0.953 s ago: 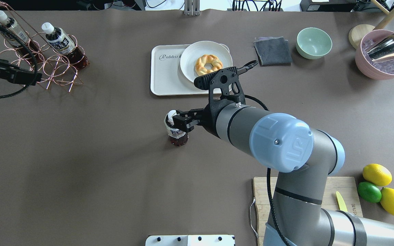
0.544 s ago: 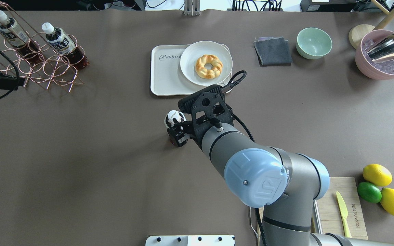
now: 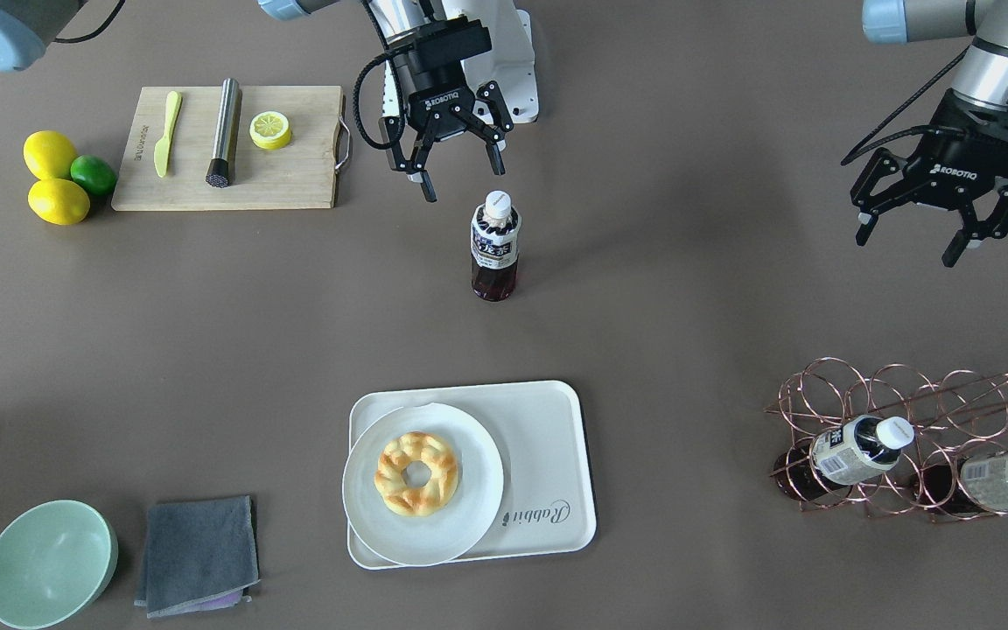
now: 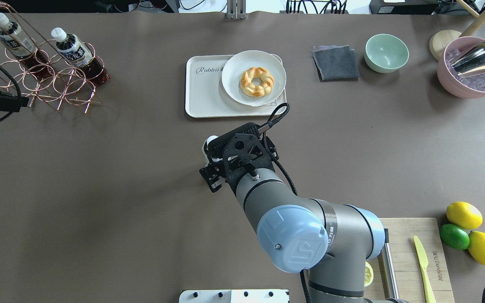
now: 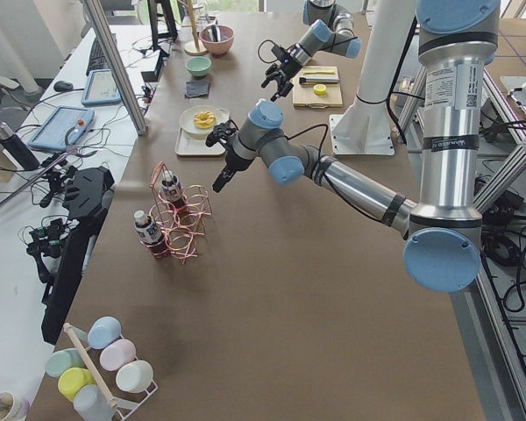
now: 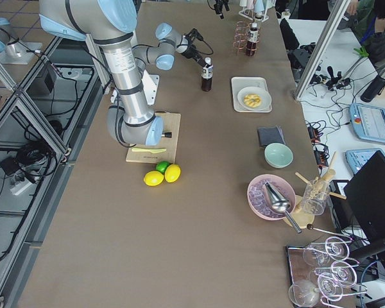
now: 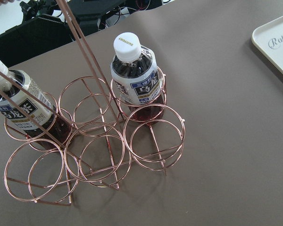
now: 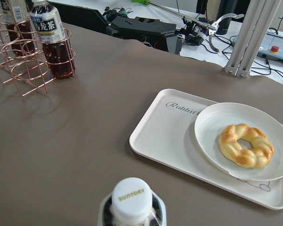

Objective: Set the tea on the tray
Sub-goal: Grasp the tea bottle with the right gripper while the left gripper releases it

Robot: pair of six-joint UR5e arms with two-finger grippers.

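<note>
The tea (image 3: pixel 495 249) stands upright on bare table near mid-table, between the robot and the tray (image 3: pixel 548 437), and is well apart from the tray. The right gripper (image 3: pixel 460 171) hangs on the near, robot side of the white cap with its jaws spread wide, touching nothing. The wrist view looks over the cap toward the tray, so the step in hand is judged to be acquiring a grasp. A plate (image 3: pixel 469 455) with a pastry (image 3: pixel 417 473) fills the tray's right part as the robot faces it. The bare left strip is therefore the likely set-down area. The left gripper (image 3: pixel 928 232), also wide open and empty, hangs far left by the wire rack (image 3: pixel 906 411), clear of the working path.
</note>
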